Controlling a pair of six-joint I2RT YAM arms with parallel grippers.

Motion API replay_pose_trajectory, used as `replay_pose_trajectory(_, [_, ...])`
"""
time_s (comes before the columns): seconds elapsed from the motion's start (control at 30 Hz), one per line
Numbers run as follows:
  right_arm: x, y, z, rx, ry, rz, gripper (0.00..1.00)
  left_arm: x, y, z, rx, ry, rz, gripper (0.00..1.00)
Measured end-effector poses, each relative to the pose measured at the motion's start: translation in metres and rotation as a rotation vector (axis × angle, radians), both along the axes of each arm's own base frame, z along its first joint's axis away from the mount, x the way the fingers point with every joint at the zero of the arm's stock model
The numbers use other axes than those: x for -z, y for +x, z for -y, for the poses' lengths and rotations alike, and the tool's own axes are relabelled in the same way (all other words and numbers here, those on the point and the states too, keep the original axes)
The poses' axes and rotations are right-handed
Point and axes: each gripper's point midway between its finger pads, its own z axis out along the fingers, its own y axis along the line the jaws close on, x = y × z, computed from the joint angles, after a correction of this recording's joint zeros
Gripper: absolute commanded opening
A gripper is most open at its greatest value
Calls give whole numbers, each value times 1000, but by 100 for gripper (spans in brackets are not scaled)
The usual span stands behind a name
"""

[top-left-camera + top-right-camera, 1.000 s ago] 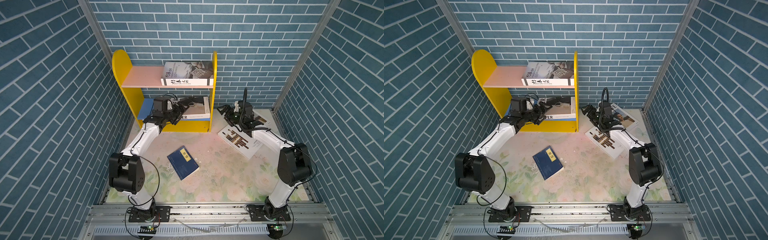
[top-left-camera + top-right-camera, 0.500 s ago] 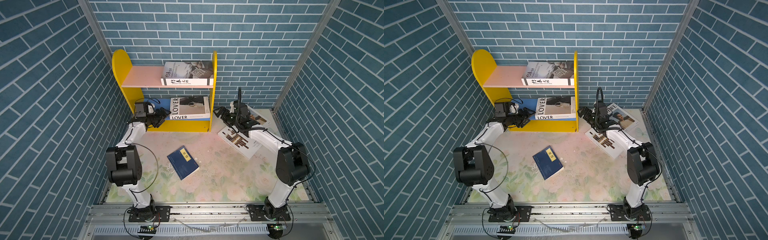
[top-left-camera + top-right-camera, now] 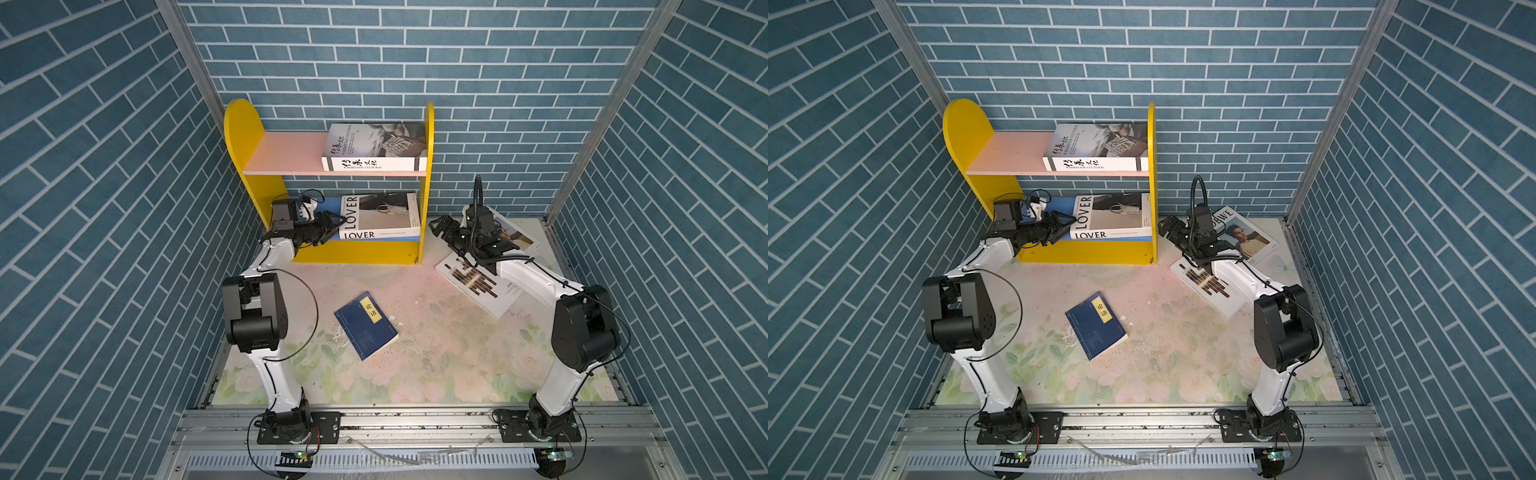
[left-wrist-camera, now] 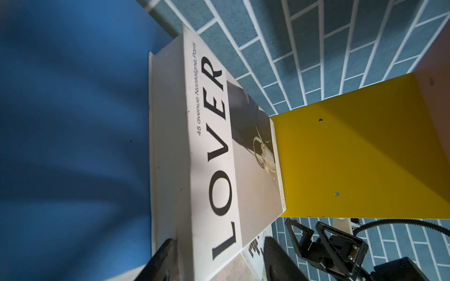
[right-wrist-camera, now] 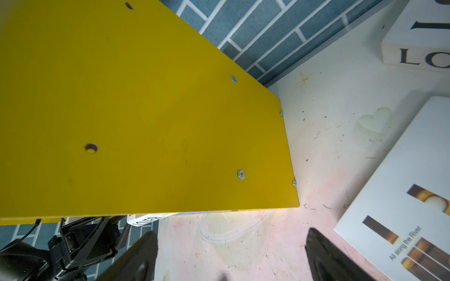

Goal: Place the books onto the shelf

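On the shelf (image 3: 245,133) lie Heritage Cultural (image 3: 374,145) and LOVER (image 3: 382,216) — navy book (image 3: 365,328), LOEWE (image 3: 1246,241) and brown-bar book (image 3: 478,284) are left on the table (image 3: 436,353) — left jaws half-open astride LOVER's corner, right jaws wide, empty.

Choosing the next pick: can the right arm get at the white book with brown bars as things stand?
Probably yes. The brown-bar book lies flat, uncovered, directly beside the right gripper, whose jaws stand open; only its flat lie may hinder gripping.

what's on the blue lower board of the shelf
The LOVER book lies flat on it, against the yellow side panel; bare blue board beside it. Anything beneath the book is covered.
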Motion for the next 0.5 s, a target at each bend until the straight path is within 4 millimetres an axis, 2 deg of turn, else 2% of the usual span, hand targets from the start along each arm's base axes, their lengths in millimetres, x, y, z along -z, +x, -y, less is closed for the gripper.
replay_pose_trajectory(0.17, [3,-1,1,11,-13,-8,94,0,6,0,24,-13,17,48])
replay_pose_trajectory(0.27, [4,-1,1,15,-17,-10,93,-6,7,1,36,-16,34,43])
replay_pose_trajectory(0.4, [5,-1,2,20,-22,-12,93,-15,12,2,51,-16,66,41])
replay_pose_trajectory(0.5, [6,-1,3,26,-27,-15,93,-13,15,2,57,-19,68,40])
